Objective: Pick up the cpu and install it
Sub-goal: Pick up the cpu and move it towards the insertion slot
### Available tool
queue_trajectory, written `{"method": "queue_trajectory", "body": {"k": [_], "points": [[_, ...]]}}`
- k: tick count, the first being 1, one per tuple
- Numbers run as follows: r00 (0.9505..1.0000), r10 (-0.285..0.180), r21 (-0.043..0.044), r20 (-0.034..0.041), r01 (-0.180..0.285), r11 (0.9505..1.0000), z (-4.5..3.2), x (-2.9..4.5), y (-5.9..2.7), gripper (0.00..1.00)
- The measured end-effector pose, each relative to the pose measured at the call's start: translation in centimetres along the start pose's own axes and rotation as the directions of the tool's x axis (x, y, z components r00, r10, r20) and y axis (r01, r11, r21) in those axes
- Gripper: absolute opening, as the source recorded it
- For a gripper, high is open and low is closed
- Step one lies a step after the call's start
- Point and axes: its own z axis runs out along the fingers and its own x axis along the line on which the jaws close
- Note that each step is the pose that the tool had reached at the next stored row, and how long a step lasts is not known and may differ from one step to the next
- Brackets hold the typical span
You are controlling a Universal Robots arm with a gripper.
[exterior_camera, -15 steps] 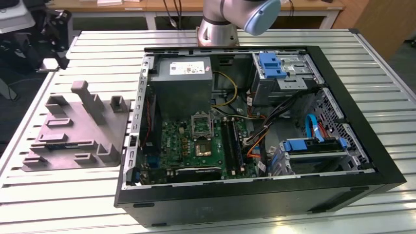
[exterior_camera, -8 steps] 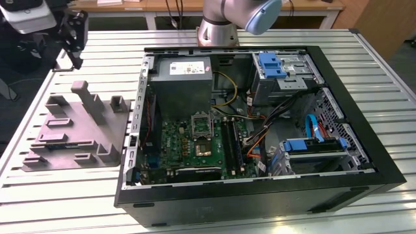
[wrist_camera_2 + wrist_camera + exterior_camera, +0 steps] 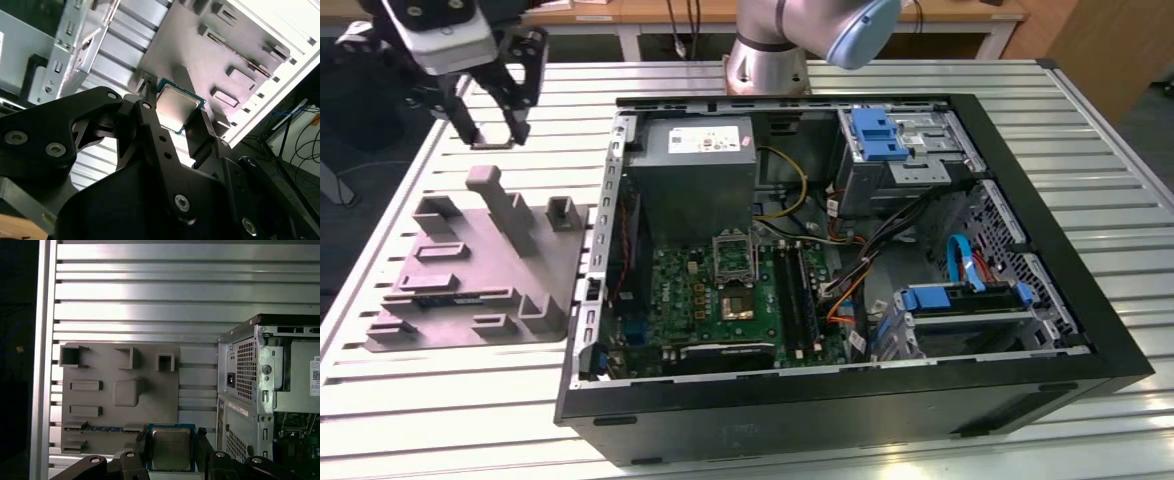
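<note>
The cpu (image 3: 171, 447) is a small square chip with a silvery top and a green edge, and it sits between the two black fingers of my gripper (image 3: 171, 455). The second wrist view shows the cpu (image 3: 177, 107) the same way, with the gripper (image 3: 176, 112) shut on its sides. In the exterior view the gripper (image 3: 498, 128) hangs above the table at the far left, just beyond the grey plastic block (image 3: 474, 270). The open computer case (image 3: 1067, 230) lies to the exterior view's right, and its motherboard (image 3: 707, 295) carries the silvery socket frame (image 3: 734, 250).
The grey block (image 3: 120, 390) has several upright posts below the gripper. A grey power-supply box (image 3: 700, 170) fills the case's far corner beside the socket. Drive cages with blue clips (image 3: 878, 135) and loose cables (image 3: 881, 250) crowd the case's right half. The arm's base (image 3: 767, 60) stands behind the case.
</note>
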Motion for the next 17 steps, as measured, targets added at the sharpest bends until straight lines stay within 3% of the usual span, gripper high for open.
{"method": "queue_trajectory", "body": {"k": [13,17], "points": [[1.0000,0.000,0.0003,0.0002,0.000,1.0000,0.85,-5.92,-0.08,0.47],[1.0000,0.000,0.0040,0.0026,0.000,1.0000,0.84,-7.08,-0.09,0.47]]}}
